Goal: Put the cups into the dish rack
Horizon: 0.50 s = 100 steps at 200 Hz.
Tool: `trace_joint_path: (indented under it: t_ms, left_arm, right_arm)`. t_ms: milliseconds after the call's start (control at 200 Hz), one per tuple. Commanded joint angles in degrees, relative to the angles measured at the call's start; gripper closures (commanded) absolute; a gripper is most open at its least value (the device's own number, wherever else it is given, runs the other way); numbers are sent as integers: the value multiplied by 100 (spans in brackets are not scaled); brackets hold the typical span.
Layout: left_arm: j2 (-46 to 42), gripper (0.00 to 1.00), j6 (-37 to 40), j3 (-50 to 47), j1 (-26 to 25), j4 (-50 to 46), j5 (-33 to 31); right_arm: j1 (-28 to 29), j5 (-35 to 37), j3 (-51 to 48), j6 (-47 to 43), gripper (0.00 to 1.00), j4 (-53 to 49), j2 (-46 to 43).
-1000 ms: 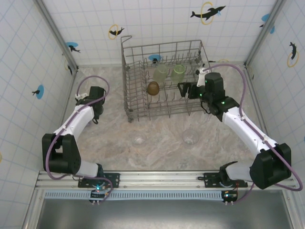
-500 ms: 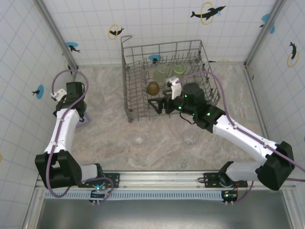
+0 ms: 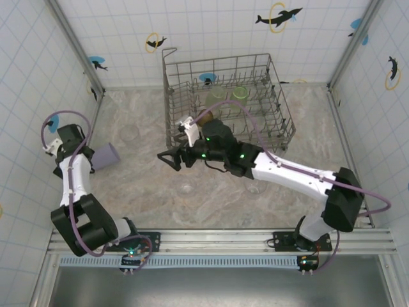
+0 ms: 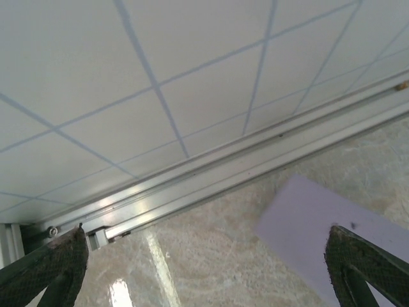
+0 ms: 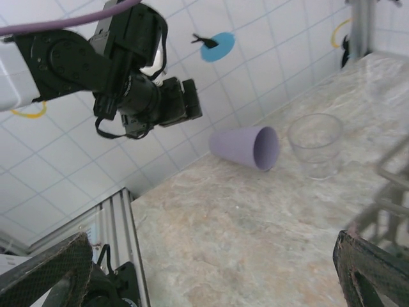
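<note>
Dropped on its side at the frame's left, well apart from the grey wire dish rack (image 3: 171,109), the lilac translucent plastic cup (image 3: 105,155) is left unloaded as the wide-open, empty left gripper (image 5: 190,102) is withdrawn and the equally open, empty right gripper (image 3: 167,160) is swung toward it.

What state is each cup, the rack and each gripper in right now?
lilac cup: on its side on the table, not gripped.
clear cup: upright beside it.
pale green cups: in the dish rack.
left gripper: open, empty.
right gripper: open, empty.
</note>
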Motion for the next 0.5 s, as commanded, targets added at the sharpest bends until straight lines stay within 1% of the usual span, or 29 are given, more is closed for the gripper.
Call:
trace_joint_path:
  t_ms: [0, 155, 275, 310, 370, 495]
  left_arm:
    - [228, 3, 233, -62, 140, 582, 332]
    - [476, 3, 227, -169, 184, 1114, 672]
    - [454, 3, 296, -536, 176, 1884, 806]
    - [453, 3, 264, -577, 177, 1991, 832]
    - [461, 3, 252, -664, 180, 2227, 1058]
    - [568, 2, 137, -861, 179, 2504, 1176]
  right_arm:
    - [159, -148, 679, -121, 0, 94, 516]
    - [309, -251, 1449, -225, 0, -247, 1274]
    - [318, -335, 1927, -191, 0, -339, 1759]
    - [324, -361, 2080, -192, 0, -400, 1901]
    - [340, -370, 2317, -192, 0, -480, 2102]
    - [380, -360, 2737, -189, 0, -612, 2460]
